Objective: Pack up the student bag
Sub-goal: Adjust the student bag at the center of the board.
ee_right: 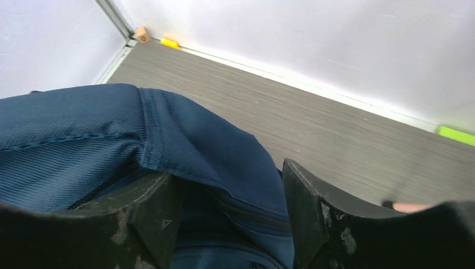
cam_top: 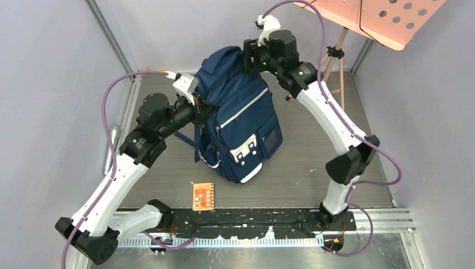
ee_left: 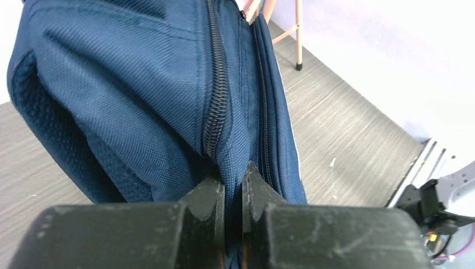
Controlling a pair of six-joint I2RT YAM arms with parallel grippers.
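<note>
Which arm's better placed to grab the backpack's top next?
Right, likely. The right gripper is open, straddling the student bag at its top fold. The left gripper is shut on fabric by the zipper, busy steadying it.

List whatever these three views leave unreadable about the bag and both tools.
- Student bag interior: no view looks inside; its own fabric covers it.
- Left tool: left wrist view shows it pinching fabric beside a zipper; any zip pull is hidden in the fold.
- Right tool: open astride the bag's top; top view shows its fingers there, but contact is unclear.
- Orange card: print too small in top view.
</note>
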